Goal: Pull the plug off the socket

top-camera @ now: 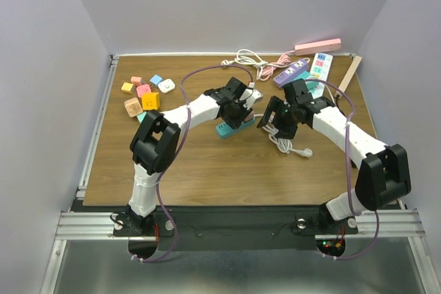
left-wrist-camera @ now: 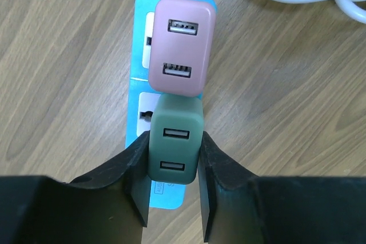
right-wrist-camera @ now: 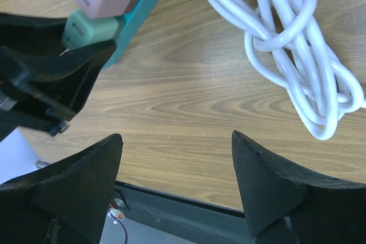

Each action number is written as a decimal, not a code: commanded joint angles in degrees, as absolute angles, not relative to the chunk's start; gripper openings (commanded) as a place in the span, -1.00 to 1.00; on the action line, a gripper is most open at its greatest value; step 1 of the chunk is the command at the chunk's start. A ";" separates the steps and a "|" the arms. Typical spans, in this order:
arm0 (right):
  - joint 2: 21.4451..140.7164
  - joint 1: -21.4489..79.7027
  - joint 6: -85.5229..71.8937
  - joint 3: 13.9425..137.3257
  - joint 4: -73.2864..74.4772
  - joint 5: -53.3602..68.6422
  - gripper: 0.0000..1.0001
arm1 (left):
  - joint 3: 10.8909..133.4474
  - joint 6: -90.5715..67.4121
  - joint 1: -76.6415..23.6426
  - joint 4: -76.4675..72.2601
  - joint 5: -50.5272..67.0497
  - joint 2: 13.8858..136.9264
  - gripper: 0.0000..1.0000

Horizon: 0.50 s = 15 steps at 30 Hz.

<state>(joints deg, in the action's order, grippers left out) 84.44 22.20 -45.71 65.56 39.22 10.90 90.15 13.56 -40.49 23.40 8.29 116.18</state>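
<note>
At the left of the counter lies a cluster of small coloured blocks. Toward the middle, the left claw is clamped on a green plug, one finger pressed against each of its sides. The green plug sits in a teal power strip lying flat on the wood, just beside a pink plug in the same strip. Right of the strip, the right claw hangs over bare wood with its jaws wide apart, holding nothing. A knotted white cable lies beside it. More power strips rest at the far right edge.
</note>
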 commanded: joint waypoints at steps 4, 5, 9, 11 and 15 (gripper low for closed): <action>85.60 22.41 -45.00 64.69 35.87 11.60 0.64 | 89.48 9.50 -39.03 26.46 8.78 106.62 -1.00; 85.61 22.41 -45.26 63.99 34.55 12.65 0.64 | 89.12 8.62 -38.24 26.19 11.40 106.09 -1.00; 85.69 22.41 -45.70 61.71 30.60 16.33 0.63 | 85.53 1.44 -32.01 21.74 23.94 102.50 -1.00; 85.26 22.41 -46.14 60.74 28.84 17.83 0.63 | 82.28 -1.82 -28.84 17.95 27.58 100.99 -1.00; 84.38 22.50 -47.98 57.40 22.08 21.96 0.63 | 78.85 -7.02 -26.46 14.25 34.09 99.06 -1.00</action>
<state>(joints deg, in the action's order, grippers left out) 85.62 22.20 -46.54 58.74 30.24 17.39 80.86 0.23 -28.14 22.04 24.40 103.39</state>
